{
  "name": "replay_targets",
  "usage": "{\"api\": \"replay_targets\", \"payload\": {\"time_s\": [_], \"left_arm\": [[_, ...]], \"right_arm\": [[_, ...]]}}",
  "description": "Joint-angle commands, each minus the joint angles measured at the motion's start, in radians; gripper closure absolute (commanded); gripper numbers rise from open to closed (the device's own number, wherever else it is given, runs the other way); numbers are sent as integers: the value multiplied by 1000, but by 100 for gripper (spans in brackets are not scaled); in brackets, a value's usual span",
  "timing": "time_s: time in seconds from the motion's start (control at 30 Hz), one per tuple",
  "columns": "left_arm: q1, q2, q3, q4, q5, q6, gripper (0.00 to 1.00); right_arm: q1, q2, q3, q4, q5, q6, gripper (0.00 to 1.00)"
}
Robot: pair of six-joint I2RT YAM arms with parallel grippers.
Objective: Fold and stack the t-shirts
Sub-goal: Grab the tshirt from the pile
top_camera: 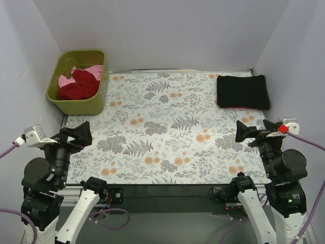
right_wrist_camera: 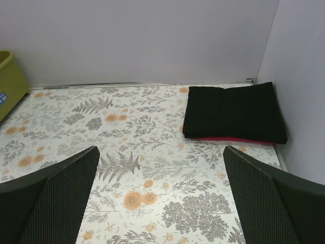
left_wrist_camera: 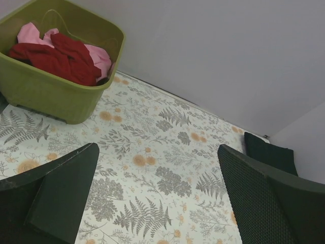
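Table cloth [top_camera: 167, 132]: is covering the table, floral-patterned.
Bin [top_camera: 76, 105]: is sitting at the far left corner, olive-green.
Black t-shirt [top_camera: 242, 91]: is lying folded at the far right corner, a red edge [right_wrist_camera: 233, 139] showing beneath it.
Dark red t-shirt [top_camera: 78, 87]: is lying crumpled in the bin.
Light pink t-shirt [top_camera: 65, 80]: is lying bunched against it in the bin.
Left gripper [top_camera: 84, 133]: is hovering over the near left, fingers spread wide, holding nothing.
Right gripper [top_camera: 245, 131]: is hovering over the near right, fingers spread wide, holding nothing.

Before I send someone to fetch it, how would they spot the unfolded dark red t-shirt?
At the far left corner of the table, an olive-green bin stands. The dark red t-shirt lies crumpled inside it. It is far darker than the pale pink t-shirt bunched beside it.
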Motion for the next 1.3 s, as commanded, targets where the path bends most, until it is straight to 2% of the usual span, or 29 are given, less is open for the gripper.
{"api": "replay_targets", "payload": {"time_s": [0.0, 0.23, 0.43, 0.57, 0.6, 0.67, 0.8, 0.9, 1.1, 1.2, 1.23, 1.27], "left_arm": [[-5, 39, -26, 22, 12, -3, 2], [-5, 166, -98, 176, 60, -36, 2], [-3, 487, -109, 352, 79, -69, 2], [35, 752, 7, 395, -4, -13, 2], [94, 845, 75, 397, 6, -19, 2], [194, 935, 127, 407, 31, -31, 2], [290, 1173, 253, 449, 15, -11, 2], [387, 1286, 331, 429, 34, -28, 3], [475, 1521, 462, 426, 60, -80, 7], [503, 1614, 514, 424, 85, -108, 13], [504, 1631, 525, 429, 89, -111, 22], [504, 1653, 543, 432, 98, -99, 26]], "right_arm": [[12, -18, -9, 21, -6, -17, 2], [18, -34, -58, 26, -61, 24, 2], [30, -54, -139, 27, -133, 75, 2], [47, -67, -184, 34, -228, 107, 2], [50, -72, -193, 34, -234, 110, 2], [55, -80, -216, 35, -238, 118, 2], [64, -97, -247, 41, -236, 110, 2], [67, -107, -268, 47, -228, 109, 2], [69, -110, -293, 46, -238, 106, 2], [67, -113, -304, 46, -251, 104, 2], [69, -112, -305, 47, -251, 104, 2], [69, -109, -308, 46, -257, 104, 2]]}}
